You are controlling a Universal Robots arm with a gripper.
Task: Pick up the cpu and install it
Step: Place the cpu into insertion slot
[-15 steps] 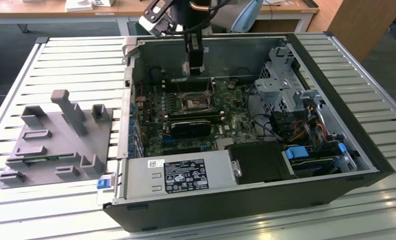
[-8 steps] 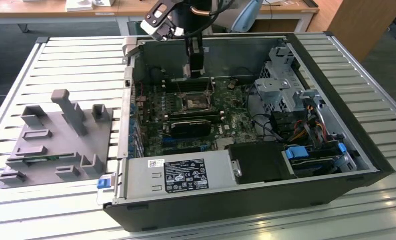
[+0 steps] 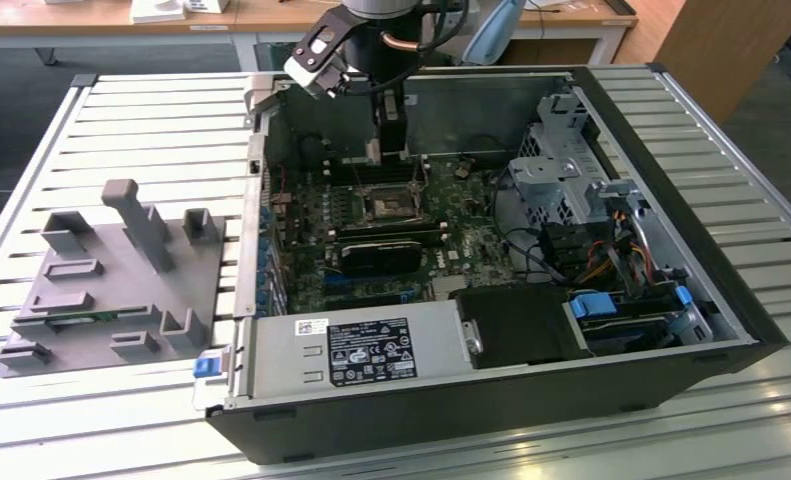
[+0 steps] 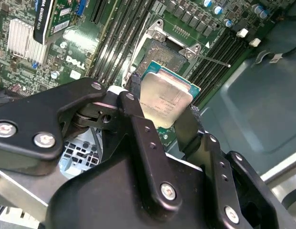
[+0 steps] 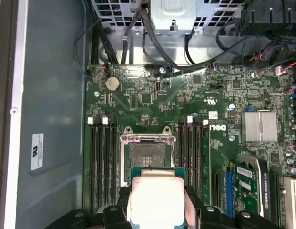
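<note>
The black gripper (image 4: 162,107) grasps the silver square cpu (image 5: 156,200); close beneath lies the open metal-framed socket (image 5: 148,155), between black memory slots (image 5: 102,157).

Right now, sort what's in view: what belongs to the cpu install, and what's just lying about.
For the job:
cpu, held in the gripper
empty socket on the motherboard, close by the cpu

Lying about:
grey holder block
power supply
expansion card
drive cage

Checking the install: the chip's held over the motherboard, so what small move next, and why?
Probably ease the cpu down toward the open socket: the gripper holds it by its edges above the motherboard, and the socket sits empty close by.
</note>
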